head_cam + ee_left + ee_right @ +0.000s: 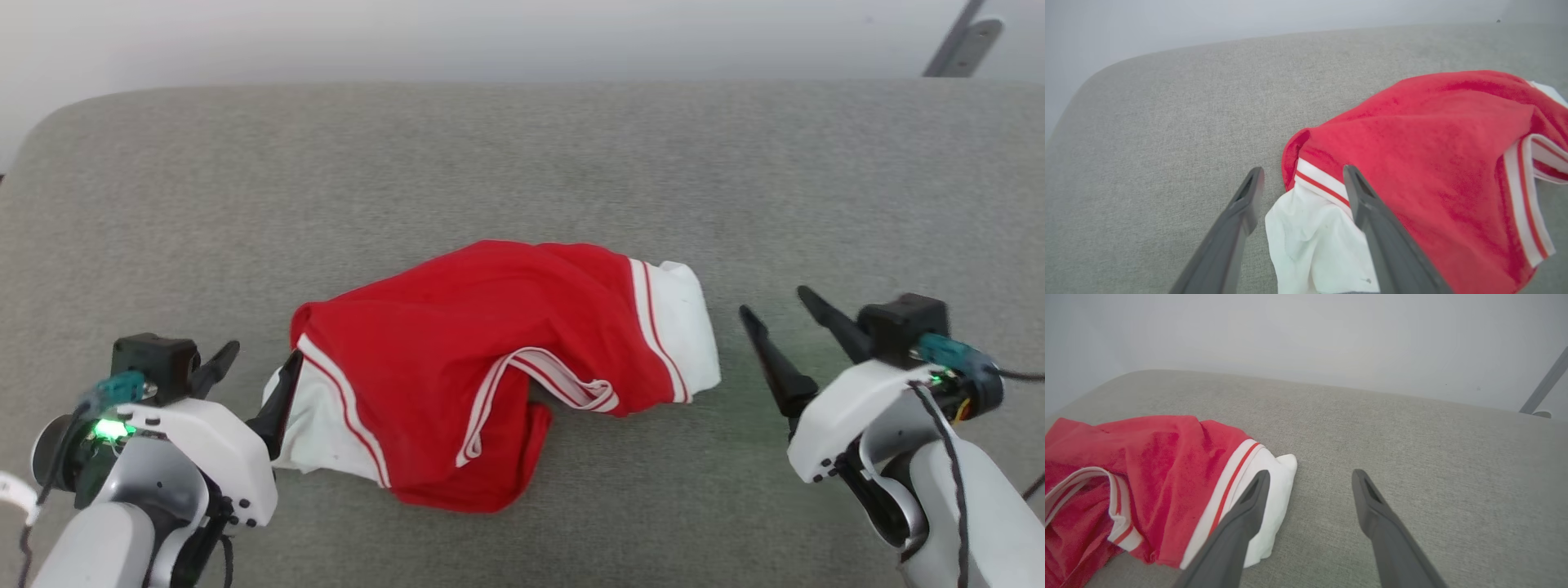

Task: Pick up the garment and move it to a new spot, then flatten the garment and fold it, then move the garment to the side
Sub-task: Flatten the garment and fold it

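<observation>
Garment (490, 343) lies crumpled in a loose heap on the grey fabric-covered tabletop (522, 163), near the front edge and a little left of centre. Red body bunched and creased. No print readable in this lie. One white sleeve (318, 425) sticks out at the near-left end, the other white sleeve (686, 318) at the right end, and each joins the red through a red-and-white stripe. A loop of striped trim (555, 376) lies across the near middle of the heap.

Left claw (267, 349) at the left end of the garment, jaws spread wide, gripping nothing. In the left wrist view (1303, 169) the edge of the left white sleeve lies between the two fingers. The left finger is over bare grey cloth just beside the sleeve, and the right finger crosses over the sleeve and its stripe. Cannot tell whether that finger touches the cloth.

Right claw (772, 299) near the right end, jaws spread wide and empty, apart from the garment in the head view. In the right wrist view (1311, 472) its left finger overlaps the right white sleeve, the other over bare tabletop.

Pale wall (490, 33) behind; grey slanted pole (963, 45) at far right.
</observation>
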Controlling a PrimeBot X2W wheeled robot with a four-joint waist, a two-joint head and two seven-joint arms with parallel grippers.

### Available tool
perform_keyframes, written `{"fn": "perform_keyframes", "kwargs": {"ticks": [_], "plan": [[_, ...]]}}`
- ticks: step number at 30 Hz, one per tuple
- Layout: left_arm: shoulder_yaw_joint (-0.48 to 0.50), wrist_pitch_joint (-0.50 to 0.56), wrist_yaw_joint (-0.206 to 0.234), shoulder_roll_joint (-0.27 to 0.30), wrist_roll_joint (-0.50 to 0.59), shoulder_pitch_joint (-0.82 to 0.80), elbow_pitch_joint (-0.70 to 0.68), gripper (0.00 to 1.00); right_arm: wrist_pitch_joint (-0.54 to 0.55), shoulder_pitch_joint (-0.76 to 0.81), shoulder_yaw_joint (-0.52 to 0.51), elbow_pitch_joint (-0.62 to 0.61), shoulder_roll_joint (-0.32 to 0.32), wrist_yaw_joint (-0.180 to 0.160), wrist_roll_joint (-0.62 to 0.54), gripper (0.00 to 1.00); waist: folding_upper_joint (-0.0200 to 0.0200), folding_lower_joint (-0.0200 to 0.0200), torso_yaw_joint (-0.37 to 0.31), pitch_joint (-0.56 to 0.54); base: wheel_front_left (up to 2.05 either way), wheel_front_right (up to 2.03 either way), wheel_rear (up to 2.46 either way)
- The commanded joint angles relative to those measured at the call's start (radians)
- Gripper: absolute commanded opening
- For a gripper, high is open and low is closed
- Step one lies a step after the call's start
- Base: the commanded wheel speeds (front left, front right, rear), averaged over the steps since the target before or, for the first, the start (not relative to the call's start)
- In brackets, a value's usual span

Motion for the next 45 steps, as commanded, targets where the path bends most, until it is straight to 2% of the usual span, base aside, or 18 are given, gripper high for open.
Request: {"fn": "perform_keyframes", "kwargs": {"ticks": [1,10,16,23,24,25,26,34,39,45], "plan": [[0.005,-0.029,0.008,-0.005,0.008,0.008,-0.007,1.0,0.019,-0.013,0.011,0.007,-0.007,0.0,0.008,1.0,0.0,0.0,0.018,0.0,0.0,0.0,0.0],[0.016,-0.302,0.032,-0.083,0.051,0.061,-0.041,1.0,0.214,-0.087,0.101,0.102,-0.051,0.0,0.028,1.0,0.0,0.0,0.104,0.008,0.0,0.0,0.0],[0.021,-0.454,0.039,-0.135,0.052,0.091,-0.047,1.0,0.301,-0.139,0.141,0.189,-0.069,0.0,0.035,1.0,0.0,0.0,0.164,0.019,0.0,0.0,0.0],[0.028,-0.532,0.037,-0.185,0.038,0.121,-0.038,1.0,0.408,-0.196,0.191,0.346,-0.078,0.0,0.049,1.0,0.0,0.0,0.22,0.028,0.0,0.0,0.0],[0.033,-0.538,0.036,-0.189,0.037,0.125,-0.037,1.0,0.429,-0.202,0.202,0.369,-0.076,-0.001,0.054,0.74,0.0,0.0,0.223,0.027,0.0,0.0,0.0],[0.035,-0.542,0.032,-0.195,0.034,0.126,-0.036,1.0,0.441,-0.21,0.211,0.387,-0.08,0.0,0.055,0.09,0.0,0.0,0.227,0.028,0.0,0.0,0.0],[0.037,-0.545,0.028,-0.199,0.034,0.126,-0.035,1.0,0.448,-0.221,0.22,0.398,-0.087,-0.001,0.053,0.0,0.0,0.0,0.231,0.028,0.0,0.0,0.0],[0.065,-0.557,0.007,-0.217,0.041,0.142,-0.036,1.0,0.496,-0.296,0.224,0.388,-0.132,-0.003,0.124,0.0,0.0,0.0,0.223,0.018,0.0,0.0,0.0],[0.092,-0.558,-0.003,-0.222,0.051,0.156,-0.045,1.0,0.568,-0.316,0.204,0.286,-0.187,-0.001,0.189,0.0,0.0,0.0,0.199,0.008,0.0,0.0,0.0],[0.114,-0.558,-0.019,-0.234,0.063,0.164,-0.05,1.0,0.682,-0.253,0.124,0.155,-0.288,0.0,0.221,0.0,0.0,0.0,0.177,0.002,0.0,0.0,0.0]]}}
